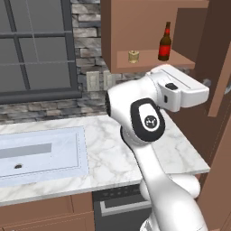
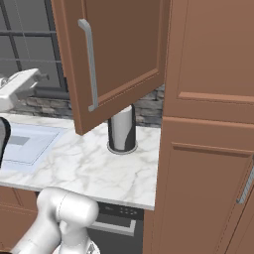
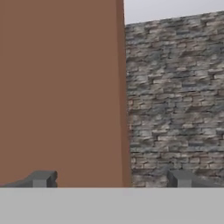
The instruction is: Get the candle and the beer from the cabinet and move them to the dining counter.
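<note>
Beer (image 1: 164, 43): glass bottle, rigid, slippery, breakable; stands upright on the open cabinet (image 1: 135, 27) shelf, right of the candle (image 1: 133, 56); grasp at the body below the neck. Candle: small, light, stiff; grasp across its sides. End effector (image 3: 111, 179): fingers apart, empty, facing the cabinet side.

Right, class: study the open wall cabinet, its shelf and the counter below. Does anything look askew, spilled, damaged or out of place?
Nothing stands out. The cabinet is open, with the beer and the candle both upright and apart on its shelf. The paper towel roll stands upright on the marble counter, which shows no spills.
</note>
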Robot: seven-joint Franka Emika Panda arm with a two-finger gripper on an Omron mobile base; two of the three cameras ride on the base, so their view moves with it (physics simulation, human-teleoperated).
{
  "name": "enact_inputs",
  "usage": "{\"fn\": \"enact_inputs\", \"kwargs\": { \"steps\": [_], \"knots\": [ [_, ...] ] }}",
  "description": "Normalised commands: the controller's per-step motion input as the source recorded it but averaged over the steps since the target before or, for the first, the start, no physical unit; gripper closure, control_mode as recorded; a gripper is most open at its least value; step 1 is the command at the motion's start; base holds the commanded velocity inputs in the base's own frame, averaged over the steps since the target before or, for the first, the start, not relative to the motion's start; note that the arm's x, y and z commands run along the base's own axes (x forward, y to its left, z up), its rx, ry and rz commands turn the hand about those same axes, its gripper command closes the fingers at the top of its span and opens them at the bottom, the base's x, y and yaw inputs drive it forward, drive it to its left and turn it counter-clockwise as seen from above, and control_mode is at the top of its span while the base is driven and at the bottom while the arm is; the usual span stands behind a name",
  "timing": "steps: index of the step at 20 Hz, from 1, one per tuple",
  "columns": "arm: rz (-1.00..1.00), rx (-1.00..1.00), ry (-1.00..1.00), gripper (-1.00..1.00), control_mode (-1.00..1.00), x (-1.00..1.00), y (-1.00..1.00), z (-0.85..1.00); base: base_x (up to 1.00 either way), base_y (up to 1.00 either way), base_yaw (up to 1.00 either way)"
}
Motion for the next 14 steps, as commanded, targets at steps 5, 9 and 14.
{"fn": "enact_inputs", "kwargs": {
  "steps": [5,9,14],
  "knots": [
    [0.00,0.00,0.00,-1.00,-1.00,0.42,-0.26,-0.32,0.00,0.00,0.00],
    [0.00,0.00,0.00,-1.00,-1.00,0.40,-0.19,-0.31,0.00,0.00,0.00],
    [0.00,0.00,0.01,-1.00,-1.00,0.39,-0.17,-0.20,0.00,0.00,0.00]
  ]
}}
